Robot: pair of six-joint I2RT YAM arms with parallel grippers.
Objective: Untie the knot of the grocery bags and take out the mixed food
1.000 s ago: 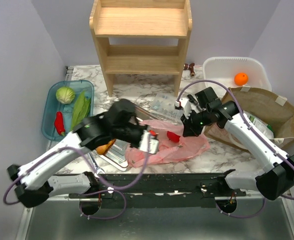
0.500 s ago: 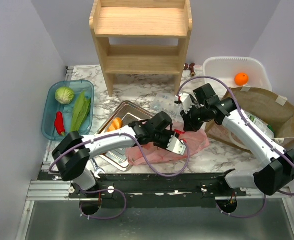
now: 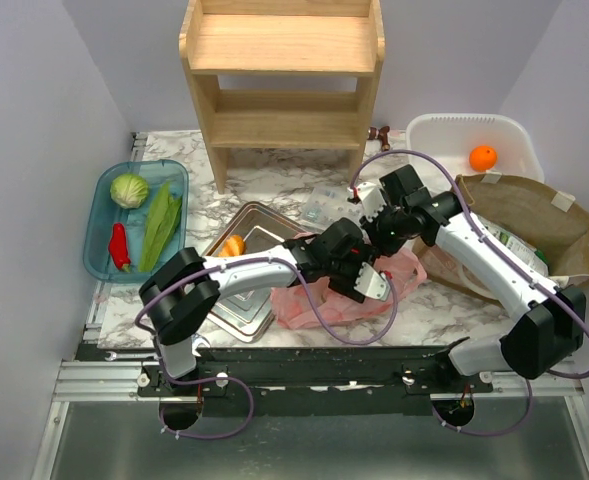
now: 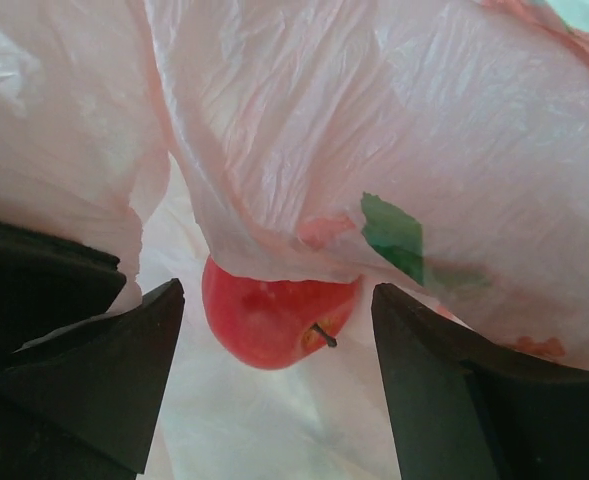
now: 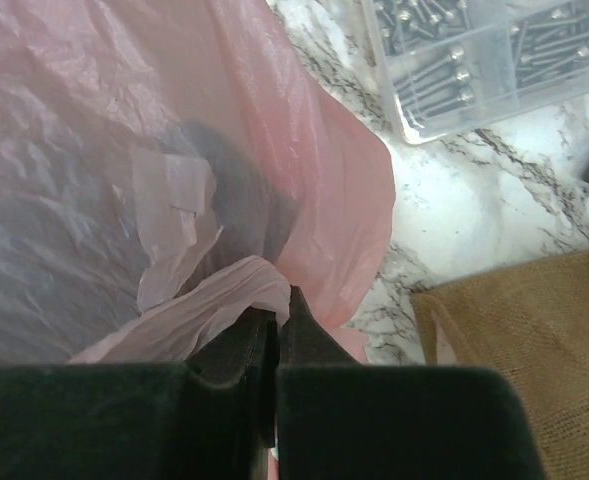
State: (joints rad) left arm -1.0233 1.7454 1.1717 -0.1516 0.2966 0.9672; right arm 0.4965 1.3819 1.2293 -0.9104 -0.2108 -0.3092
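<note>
Reaching into the open mouth of the pink bag (image 3: 319,300), the left gripper (image 4: 274,300) is lined up on a red fruit (image 4: 264,325). The step in hand therefore looks like emptying rather than untying, and no tied lump of handles shows in any view. The bag lies on the marble table (image 3: 294,180) between the steel tray (image 3: 259,225) and the burlap sack (image 3: 524,215). The fruit sits inside it, half under a fold of film. The left jaws stand wide apart, one on each side of the fruit, gripping nothing. The right gripper (image 5: 277,315) is clamped tight on a pinch of the bag's rim, holding it up. Next, the left jaws likely need to ease forward a little and close on the fruit alone, without trapping the film draped over its top.
</note>
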